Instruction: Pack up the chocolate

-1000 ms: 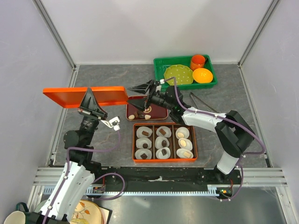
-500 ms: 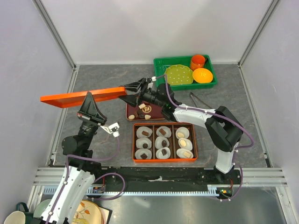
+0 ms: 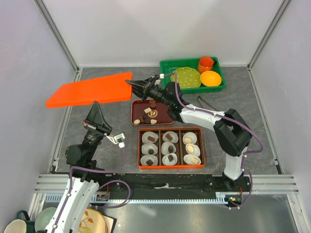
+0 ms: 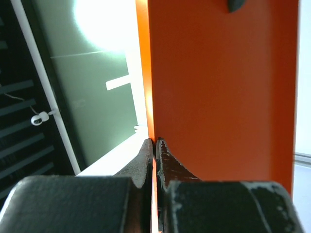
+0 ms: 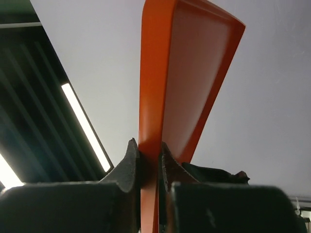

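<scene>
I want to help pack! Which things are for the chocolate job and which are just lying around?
For the job: chocolates, divided orange box, orange lid pinched by left gripper and right gripper, small red tray with spare pieces.
Lying about: green bin holding plate, cup, bowl; metal tongs.

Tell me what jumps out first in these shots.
The big orange lid is held in the air over the table's left rear. The left tool is clamped on its near edge and the right tool on its right end. Below, near centre, the open orange box shows rows of paper cups holding chocolates, and a green bin sits at the rear right.
</scene>
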`<state>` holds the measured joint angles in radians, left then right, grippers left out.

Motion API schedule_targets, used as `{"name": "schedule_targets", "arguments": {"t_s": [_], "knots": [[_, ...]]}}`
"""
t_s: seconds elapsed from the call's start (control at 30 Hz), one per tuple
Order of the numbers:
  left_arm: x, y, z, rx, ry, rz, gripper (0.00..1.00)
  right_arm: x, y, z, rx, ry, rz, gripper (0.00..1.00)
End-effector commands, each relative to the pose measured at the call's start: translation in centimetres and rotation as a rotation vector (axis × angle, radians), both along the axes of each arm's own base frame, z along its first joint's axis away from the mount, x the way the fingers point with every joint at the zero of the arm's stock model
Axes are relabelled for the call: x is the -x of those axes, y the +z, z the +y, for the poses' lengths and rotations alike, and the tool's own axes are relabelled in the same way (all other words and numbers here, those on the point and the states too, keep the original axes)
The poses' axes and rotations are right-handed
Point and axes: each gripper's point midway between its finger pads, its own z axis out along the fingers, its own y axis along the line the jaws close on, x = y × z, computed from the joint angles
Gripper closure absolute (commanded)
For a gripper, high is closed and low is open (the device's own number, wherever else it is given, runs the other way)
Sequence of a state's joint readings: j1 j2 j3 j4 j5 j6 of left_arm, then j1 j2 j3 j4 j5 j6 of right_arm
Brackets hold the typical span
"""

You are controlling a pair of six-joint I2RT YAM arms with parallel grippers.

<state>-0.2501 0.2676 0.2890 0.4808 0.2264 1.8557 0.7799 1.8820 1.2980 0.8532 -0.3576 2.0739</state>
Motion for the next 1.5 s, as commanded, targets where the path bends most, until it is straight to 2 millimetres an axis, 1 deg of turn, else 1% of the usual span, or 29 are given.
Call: {"name": "schedule_targets", "arguments": {"t_s": [0.0,0.13,0.17,0.23,0.27,0.4,0.43,0.47,0.5,0.53,0.67,0.83,0.9,0.93,0.97,1.0,1.03,1.07,1.1,1.13,1.17,1.2,1.23,1.27,1.33,1.37,1.4,1.43,1.47], "knots": [[0.9,-0.5,-3.0,-0.123,-0.118,-0.034,0.99,3.0,2.2,0.1,-0.039,0.057,-0.122,1.00],[0.8,-0.7,-2.9,-0.130,-0.110,-0.022,0.99,2.7,4.1,-0.7,-0.065,0.038,-0.184,1.00],[0.7,-0.7,-2.9,-0.129,-0.108,-0.020,0.95,2.3,4.8,-1.0,-0.063,0.021,-0.215,1.00],[0.6,-0.7,-2.7,-0.133,-0.097,-0.011,0.79,1.6,6.0,-1.8,-0.058,-0.017,-0.269,1.00],[0.5,-0.8,-2.7,-0.135,-0.095,-0.004,0.70,1.6,7.5,-2.2,-0.070,-0.030,-0.304,1.00],[0.2,-1.3,-2.6,-0.140,-0.082,0.010,0.48,0.6,10.5,-3.2,-0.038,-0.085,-0.427,1.00],[0.1,-1.4,-2.5,-0.139,-0.073,0.014,0.31,-0.2,10.8,-3.6,-0.017,-0.104,-0.436,1.00],[-0.2,-1.6,-2.1,-0.131,-0.053,0.026,0.30,-0.3,12.2,-4.1,-0.016,-0.129,-0.488,1.00],[-0.3,-1.7,-2.0,-0.125,-0.045,0.032,0.30,-0.4,12.6,-4.3,-0.008,-0.133,-0.505,1.00],[-0.5,-1.7,-1.8,-0.118,-0.037,0.040,0.22,-0.7,13.8,-5.0,-0.015,-0.153,-0.532,1.00],[-1.0,-1.8,-0.9,-0.075,-0.005,0.081,0.04,-1.8,15.5,-6.4,0.001,-0.204,-0.592,1.00],[-2.2,-3.6,-0.2,-0.052,0.031,0.190,0.01,-3.3,18.3,-7.9,0.159,-0.319,-0.752,1.00],[-2.7,-3.3,0.5,0.031,0.035,0.255,0.01,-4.0,18.9,-8.9,0.250,-0.368,-0.807,1.00],[-3.1,-3.9,0.8,0.062,0.037,0.324,0.01,-4.1,18.7,-9.6,0.349,-0.395,-0.851,1.00],[-3.2,-2.3,1.5,0.126,0.053,0.346,0.01,-4.2,18.7,-10.2,0.388,-0.418,-0.864,1.00],[-3.4,-2.5,1.9,0.227,0.039,0.428,0.01,-5.0,16.7,-11.0,0.467,-0.417,-0.834,1.00],[-2.9,-0.1,2.5,0.300,0.037,0.442,0.01,-4.3,17.1,-12.2,0.480,-0.438,-0.852,1.00],[-3.9,-2.9,3.0,0.337,0.087,0.611,0.01,-4.2,16.3,-12.8,0.497,-0.441,-0.838,1.00],[-3.9,-3.9,2.9,0.436,0.072,0.715,0.01,-4.9,13.3,-13.5,0.545,-0.427,-0.791,1.00],[-3.2,-2.5,3.0,0.485,0.063,0.746,0.01,-3.8,13.7,-14.5,0.543,-0.431,-0.801,1.00],[-2.4,-5.9,2.5,0.513,0.073,0.920,0.01,-3.2,12.7,-14.8,0.551,-0.404,-0.796,1.00],[-2.0,-6.9,2.0,0.512,0.063,0.999,0.01,-3.4,10.0,-15.5,0.590,-0.385,-0.750,1.00],[-1.0,-7.2,1.0,0.505,0.010,1.058,0.01,-2.2,10.3,-16.5,0.585,-0.391,-0.757,1.00],[-0.2,-8.5,0.7,0.523,0.004,1.130,0.01,-1.7,9.5,-17.0,0.587,-0.375,-0.734,1.00],[0.7,-9.4,-0.1,0.549,-0.028,1.207,0.01,0.1,7.4,-18.8,0.598,-0.331,-0.696,1.00],[1.6,-10.9,-0.2,0.597,-0.012,1.301,0.01,0.5,6.2,-19.7,0.622,-0.317,-0.662,1.00],[1.8,-11.5,-0.6,0.615,-0.004,1.366,0.01,2.4,5.4,-20.3,0.632,-0.279,-0.657,1.00],[2.4,-12.2,-1.2,0.657,-0.021,1.437,0.01,3.2,4.6,-20.8,0.651,-0.263,-0.648,1.00],[2.8,-13.0,-1.5,0.671,-0.015,1.490,0.01,3.9,2.6,-21.5,0.684,-0.236,-0.607,1.00]]}}
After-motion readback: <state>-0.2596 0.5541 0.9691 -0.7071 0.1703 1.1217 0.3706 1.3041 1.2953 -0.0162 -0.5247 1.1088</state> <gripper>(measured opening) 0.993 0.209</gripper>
